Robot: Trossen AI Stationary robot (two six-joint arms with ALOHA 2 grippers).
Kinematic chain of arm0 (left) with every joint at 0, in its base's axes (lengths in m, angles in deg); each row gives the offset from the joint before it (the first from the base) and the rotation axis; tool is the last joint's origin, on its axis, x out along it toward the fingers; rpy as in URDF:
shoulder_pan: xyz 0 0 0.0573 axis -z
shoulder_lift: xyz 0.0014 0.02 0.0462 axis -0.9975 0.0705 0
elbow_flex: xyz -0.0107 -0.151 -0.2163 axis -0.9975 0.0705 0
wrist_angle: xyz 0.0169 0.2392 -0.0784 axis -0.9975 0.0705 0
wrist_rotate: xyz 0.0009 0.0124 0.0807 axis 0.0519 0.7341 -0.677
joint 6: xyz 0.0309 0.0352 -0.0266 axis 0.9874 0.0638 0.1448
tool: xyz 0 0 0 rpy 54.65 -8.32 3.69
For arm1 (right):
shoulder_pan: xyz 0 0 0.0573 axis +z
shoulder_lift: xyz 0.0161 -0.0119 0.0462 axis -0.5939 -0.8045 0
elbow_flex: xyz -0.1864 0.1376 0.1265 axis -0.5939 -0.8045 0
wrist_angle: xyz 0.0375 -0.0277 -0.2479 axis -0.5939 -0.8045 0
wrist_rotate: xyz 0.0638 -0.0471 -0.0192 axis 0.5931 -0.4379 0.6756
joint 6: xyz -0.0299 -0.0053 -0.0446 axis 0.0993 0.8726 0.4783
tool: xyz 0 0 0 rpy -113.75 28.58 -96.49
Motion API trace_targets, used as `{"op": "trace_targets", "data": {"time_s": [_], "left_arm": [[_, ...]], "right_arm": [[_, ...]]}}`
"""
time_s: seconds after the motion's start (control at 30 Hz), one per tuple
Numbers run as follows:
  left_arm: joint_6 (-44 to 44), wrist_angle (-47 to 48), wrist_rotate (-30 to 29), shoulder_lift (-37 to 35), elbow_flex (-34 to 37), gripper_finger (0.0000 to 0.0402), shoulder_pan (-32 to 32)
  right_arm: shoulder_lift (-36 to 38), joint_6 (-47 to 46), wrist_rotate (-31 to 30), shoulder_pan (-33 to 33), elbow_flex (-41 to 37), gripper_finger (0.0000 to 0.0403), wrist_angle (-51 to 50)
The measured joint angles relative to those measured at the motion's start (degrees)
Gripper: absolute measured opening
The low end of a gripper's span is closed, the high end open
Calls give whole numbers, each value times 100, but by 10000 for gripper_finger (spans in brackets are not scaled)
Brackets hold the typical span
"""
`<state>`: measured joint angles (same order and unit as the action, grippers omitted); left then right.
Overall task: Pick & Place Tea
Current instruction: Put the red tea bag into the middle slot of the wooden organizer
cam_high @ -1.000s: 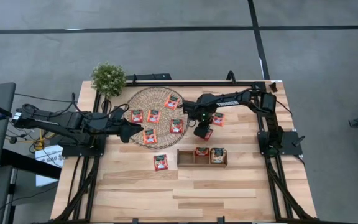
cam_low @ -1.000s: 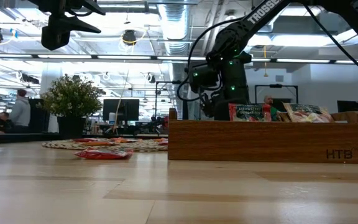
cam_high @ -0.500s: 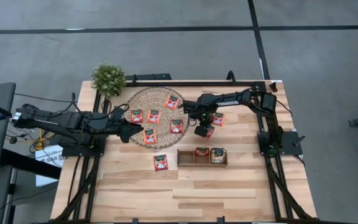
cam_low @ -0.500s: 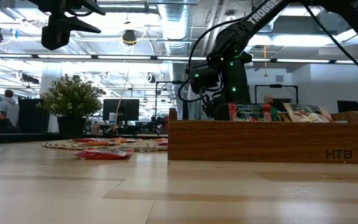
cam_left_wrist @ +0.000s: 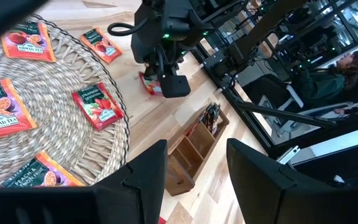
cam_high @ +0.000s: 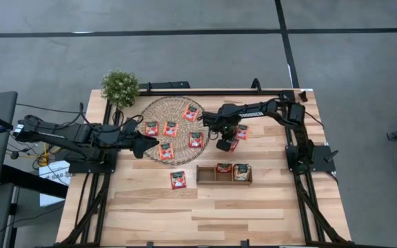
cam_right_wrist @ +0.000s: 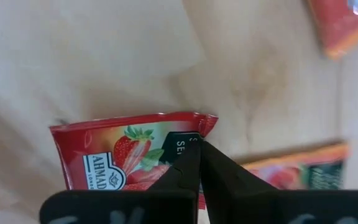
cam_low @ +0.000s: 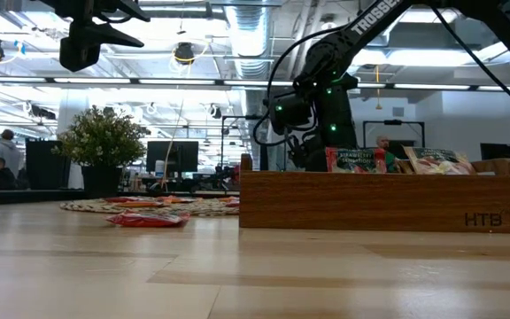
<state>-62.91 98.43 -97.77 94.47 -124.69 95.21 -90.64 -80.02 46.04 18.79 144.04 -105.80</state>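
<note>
Red tea sachets lie on the round woven mat (cam_high: 173, 129), and one more sits on the table (cam_high: 178, 179). My right gripper (cam_high: 225, 145) points down, to the right of the mat, shut on a red strawberry sachet (cam_right_wrist: 123, 155). Another sachet (cam_right_wrist: 297, 169) lies close beside it. In the low view the wooden tray (cam_low: 379, 199) hides the right gripper's fingertips. My left gripper (cam_left_wrist: 194, 180) hangs open over the mat's left edge (cam_high: 142, 145) and holds nothing. My right gripper pinches the strawberry sachet near one edge (cam_right_wrist: 188, 140) between its two fingers (cam_right_wrist: 225, 177). The fingers come from above, pointing down. The rest of the sachet lies flat on the table.
The three-part wooden tray (cam_high: 224, 173) stands nearer the table's front, with sachets in its middle and right parts. One sachet (cam_high: 242, 131) lies on the table beyond the right gripper. A potted plant (cam_high: 120, 86) stands at the far left corner.
</note>
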Motion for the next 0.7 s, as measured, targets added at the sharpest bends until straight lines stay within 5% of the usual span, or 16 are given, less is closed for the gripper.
{"op": "trace_targets", "data": {"time_s": [0.23, 0.7], "left_arm": [[17, 0, 5, 0, 0, 158, -2], [87, 0, 197, 0, 0, 158, 0]], "right_arm": [[-31, -4, -1067, 140, 601, 0, -807], [-29, -74, -1358, 953, 1920, 0, -1882]]}}
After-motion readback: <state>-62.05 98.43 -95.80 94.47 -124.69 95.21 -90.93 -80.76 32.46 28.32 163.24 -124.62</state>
